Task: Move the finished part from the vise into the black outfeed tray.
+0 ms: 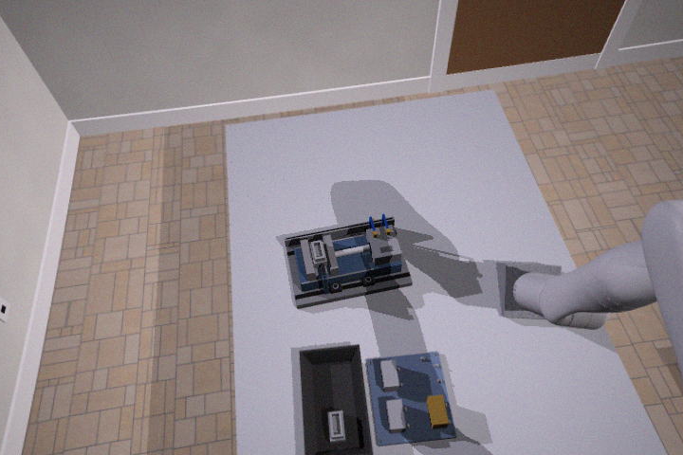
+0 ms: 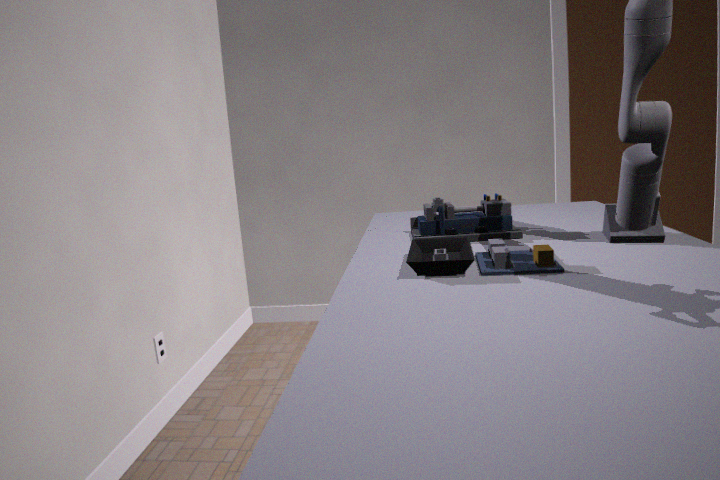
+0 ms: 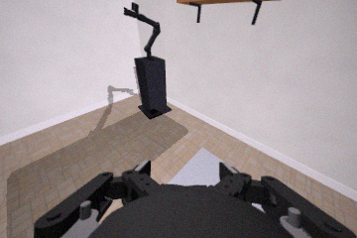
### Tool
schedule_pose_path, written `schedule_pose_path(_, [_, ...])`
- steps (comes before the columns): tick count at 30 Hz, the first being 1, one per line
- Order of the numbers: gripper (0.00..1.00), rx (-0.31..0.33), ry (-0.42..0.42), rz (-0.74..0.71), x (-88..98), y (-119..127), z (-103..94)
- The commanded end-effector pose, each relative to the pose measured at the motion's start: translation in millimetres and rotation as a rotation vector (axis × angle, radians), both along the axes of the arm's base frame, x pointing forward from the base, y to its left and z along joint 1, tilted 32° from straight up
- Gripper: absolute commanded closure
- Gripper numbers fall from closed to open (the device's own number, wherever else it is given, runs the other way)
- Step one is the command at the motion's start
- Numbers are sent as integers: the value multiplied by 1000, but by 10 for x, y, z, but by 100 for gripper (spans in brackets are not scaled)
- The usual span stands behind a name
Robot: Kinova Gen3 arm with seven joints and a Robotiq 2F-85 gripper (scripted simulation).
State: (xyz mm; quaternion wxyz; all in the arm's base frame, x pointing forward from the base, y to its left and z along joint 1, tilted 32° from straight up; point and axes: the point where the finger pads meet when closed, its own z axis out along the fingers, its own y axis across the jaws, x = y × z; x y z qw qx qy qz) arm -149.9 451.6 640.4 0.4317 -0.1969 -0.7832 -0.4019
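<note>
The finished part point(image 1: 318, 250), a light grey block with a pocket on top, sits between the jaws at the left end of the blue vise point(image 1: 347, 260) in the middle of the table. It also shows in the exterior view point(image 2: 437, 209). The black outfeed tray point(image 1: 332, 399) lies nearer the front, with one pocketed block point(image 1: 336, 425) in its near end. My gripper point(image 3: 184, 169) shows only in the wrist view. Its fingers are spread wide and hold nothing. It is high up, far from the vise, facing the floor and the wall. In the top and exterior views only the arm point(image 1: 595, 289) is visible.
A blue fixture plate point(image 1: 409, 396) with two plain grey blocks and a yellow block point(image 1: 436, 410) lies right of the tray. The arm's base point(image 2: 635, 226) stands at the table's right edge. A black stand point(image 3: 152, 84) is on the floor.
</note>
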Motion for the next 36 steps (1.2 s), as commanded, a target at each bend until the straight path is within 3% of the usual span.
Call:
schedule_pose_path(1, [0,2,0,0,-1,-4,10])
schedule_pose_path(23, [0,5,-3,-2,17,-8,19])
schedule_pose_path(36, [0,49,-52,-44,356,-77,173])
